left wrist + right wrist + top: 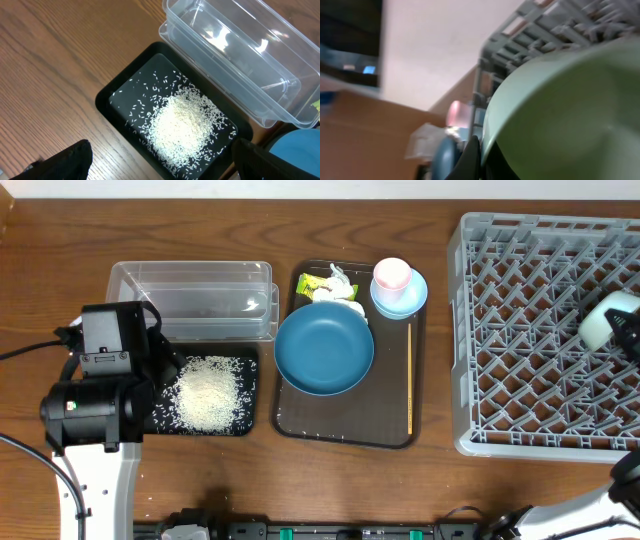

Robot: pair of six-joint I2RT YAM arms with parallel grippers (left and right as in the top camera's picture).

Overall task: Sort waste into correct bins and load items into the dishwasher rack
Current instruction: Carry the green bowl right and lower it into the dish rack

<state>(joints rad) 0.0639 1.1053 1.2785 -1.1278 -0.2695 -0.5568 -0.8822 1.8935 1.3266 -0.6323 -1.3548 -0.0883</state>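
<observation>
Filling the right wrist view, the pale green bowl [560,115] is sitting closest to the lens, and the right gripper [479,156] is pinching its rim with both jaws closed on it. Overhead, that bowl [603,320] is hanging over the dishwasher rack [520,330], near the rack's 3 o'clock edge. It is looking tipped rather than lying flat, but the blur is hiding which way its mouth is facing. Being round, it is offering no long axis to line up.

Judging by this, the step in hand is loading the bowl. Doing it well is likely meaning tilting the bowl on edge, lowering it between two rows of pegs until the lattice is carrying it, and only then letting the jaws part, so it is not rolling or dropping.

At 9 o'clock on the table, the left gripper [165,167] is hovering wide open and holding nothing above the black tray [115,95], where the rice [182,125] is lying heaped. The clear tub [240,55] is touching that tray at its 12 o'clock side.

On the brown serving tray [290,420] the dark blue dish [324,350], pink cup [392,275] and wooden stick [409,377] are waiting, the stick's long axis running from 12 to 6 o'clock.
</observation>
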